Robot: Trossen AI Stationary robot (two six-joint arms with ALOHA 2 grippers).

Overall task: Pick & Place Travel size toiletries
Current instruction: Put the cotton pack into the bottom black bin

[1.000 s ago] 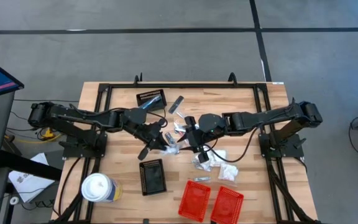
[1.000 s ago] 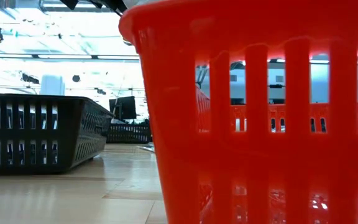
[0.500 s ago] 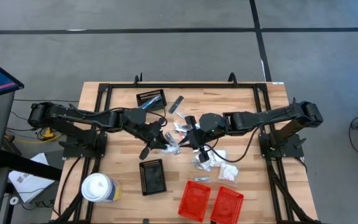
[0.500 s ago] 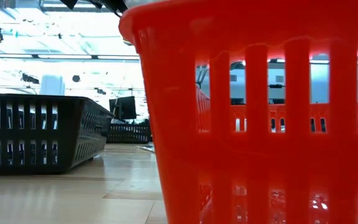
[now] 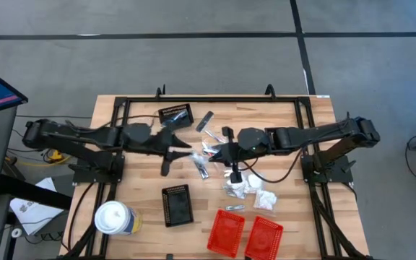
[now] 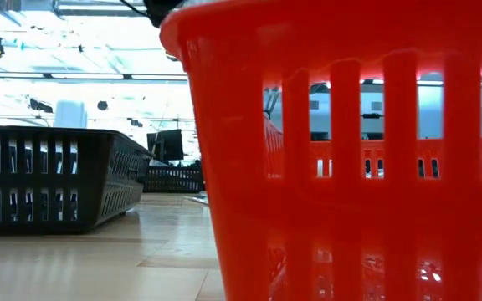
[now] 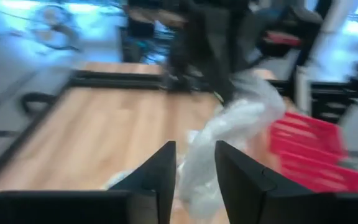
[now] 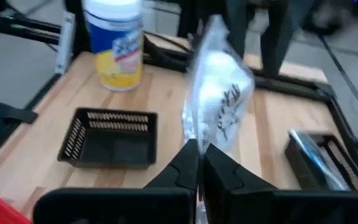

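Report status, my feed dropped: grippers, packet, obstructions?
Right gripper shut on clear-wrapped packet. Left gripper slightly parted, empty. Black basket beyond, nothing blocking.

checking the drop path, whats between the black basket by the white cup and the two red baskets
In the high view, bare wooden table separates the black basket from the red baskets; nothing lies in between.

Clear-wrapped white packet [image 8: 219, 109], lifted upright
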